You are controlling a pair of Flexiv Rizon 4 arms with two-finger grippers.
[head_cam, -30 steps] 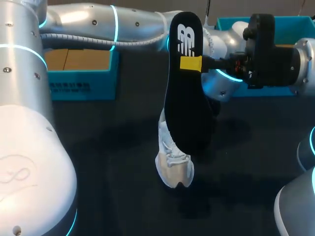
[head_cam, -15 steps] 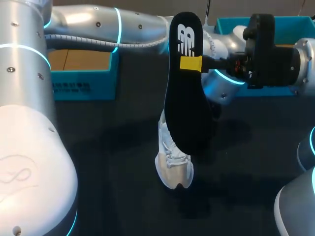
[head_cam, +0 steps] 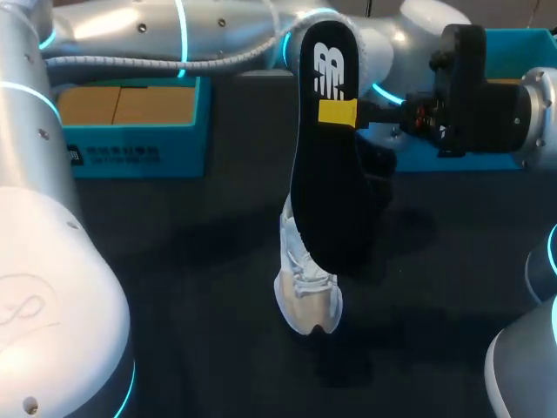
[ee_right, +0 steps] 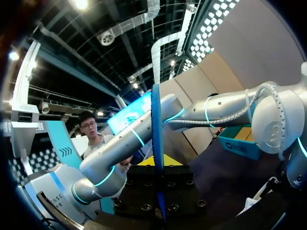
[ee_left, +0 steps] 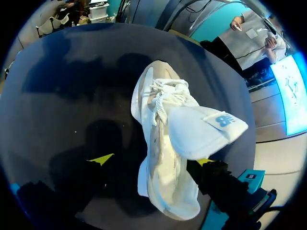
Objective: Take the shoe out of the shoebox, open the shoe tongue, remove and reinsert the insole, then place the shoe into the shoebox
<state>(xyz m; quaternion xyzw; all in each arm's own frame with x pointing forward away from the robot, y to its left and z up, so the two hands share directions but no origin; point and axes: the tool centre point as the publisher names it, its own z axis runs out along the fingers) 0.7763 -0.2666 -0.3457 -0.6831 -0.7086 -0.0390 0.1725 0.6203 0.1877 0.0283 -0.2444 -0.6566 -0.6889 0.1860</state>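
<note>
A black insole (head_cam: 326,165) stands upright in the air over the middle of the table, with my right gripper (head_cam: 339,113) shut on its upper part. In the right wrist view the insole (ee_right: 156,124) shows edge-on between the fingers of that gripper (ee_right: 158,165). Below it a white shoe (head_cam: 306,279) lies on the dark table, toe towards the front edge. My left gripper (ee_left: 153,160) hangs open above the shoe (ee_left: 163,158), its yellow tips wide on either side and touching nothing. The shoe tongue (ee_left: 201,129) is folded outward. In the head view the insole hides the left gripper.
A teal shoebox (head_cam: 130,131) with a brown inside stands at the back left. A second teal box (head_cam: 513,48) stands at the back right, behind my right arm. My left arm (head_cam: 174,35) stretches across the back of the table.
My left gripper has opened wide, and the left arm has drawn up and back. The insole, the right gripper and the shoe have kept their places.
</note>
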